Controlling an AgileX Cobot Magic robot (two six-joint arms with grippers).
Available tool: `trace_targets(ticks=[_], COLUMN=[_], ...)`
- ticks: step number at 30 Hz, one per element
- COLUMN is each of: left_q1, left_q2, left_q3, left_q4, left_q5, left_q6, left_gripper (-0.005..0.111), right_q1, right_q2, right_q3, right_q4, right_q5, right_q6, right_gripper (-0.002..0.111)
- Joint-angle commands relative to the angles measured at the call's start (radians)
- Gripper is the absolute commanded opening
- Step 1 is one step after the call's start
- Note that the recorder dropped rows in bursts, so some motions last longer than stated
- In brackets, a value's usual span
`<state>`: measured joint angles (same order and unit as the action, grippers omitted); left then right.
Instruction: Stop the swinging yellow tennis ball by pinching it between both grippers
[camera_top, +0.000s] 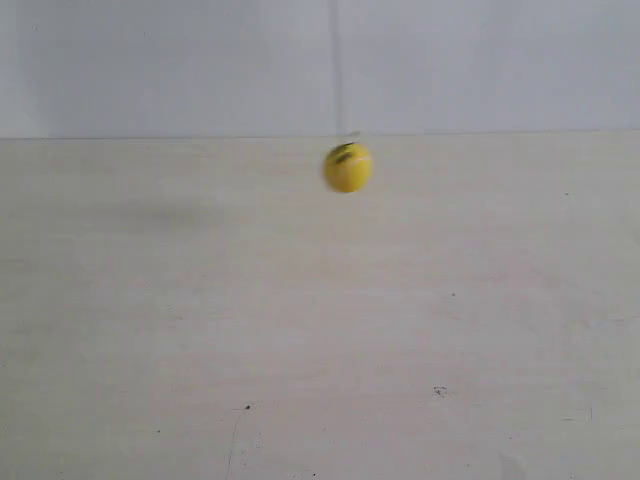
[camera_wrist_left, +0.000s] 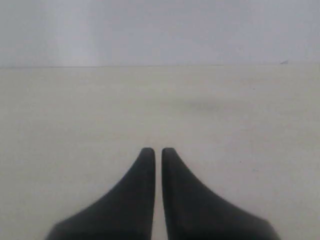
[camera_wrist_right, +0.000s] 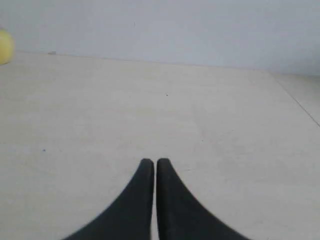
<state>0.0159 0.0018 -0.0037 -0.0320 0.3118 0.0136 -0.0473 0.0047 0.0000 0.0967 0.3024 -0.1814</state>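
Fingers (camera_wrist_left: 142, 200) together; ball (camera_top: 347, 167) seemingly above table (camera_top: 420, 330)

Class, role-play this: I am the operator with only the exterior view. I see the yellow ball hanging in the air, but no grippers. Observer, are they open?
Observer: The left gripper is shut, with nothing between its tips.
Operator: And the right one?
Observer: The right gripper is shut too, also holding nothing.
Operator: Does either wrist camera see the ball?
Observer: Only the right one: the yellow tennis ball shows at the picture's edge, well ahead of the tips.
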Motion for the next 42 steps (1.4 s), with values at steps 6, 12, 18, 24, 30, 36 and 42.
trace_targets(ticks=[6, 12, 18, 24, 30, 36, 42], left_q1=[0.003, 0.003, 0.003, -0.011, -0.029, -0.029, -0.029], left_q2=[-0.002, -0.002, -0.002, -0.002, -0.002, -0.002, -0.002], left_q3=[0.004, 0.004, 0.004, 0.004, 0.004, 0.004, 0.004], left_q4=[0.004, 0.004, 0.004, 0.004, 0.004, 0.000, -0.005], left_q5=[-0.086, -0.134, -0.189, -0.200, -0.218, -0.275, -0.421], left_q6=[0.008, 0.008, 0.008, 0.008, 0.008, -0.002, -0.191], left_gripper=[0.005, 0.005, 0.005, 0.005, 0.005, 0.005, 0.005], right_q1=[-0.002, -0.002, -0.002, -0.002, -0.002, -0.002, -0.002], right_q2=[-0.005, -0.005, -0.005, -0.005, -0.005, -0.005, -0.005], right_q3=[0.000, 0.000, 0.000, 0.000, 0.000, 0.000, 0.000], right_q4=[-0.029, -0.029, -0.029, -0.025, -0.025, -0.025, -0.022], right_q5=[-0.064, -0.156, -0.156, -0.156, -0.156, -0.233, -0.405], right_q6=[-0.011, -0.011, -0.011, -0.011, -0.011, -0.011, 0.000], right_gripper=[0.000, 0.000, 0.000, 0.000, 0.000, 0.000, 0.000])
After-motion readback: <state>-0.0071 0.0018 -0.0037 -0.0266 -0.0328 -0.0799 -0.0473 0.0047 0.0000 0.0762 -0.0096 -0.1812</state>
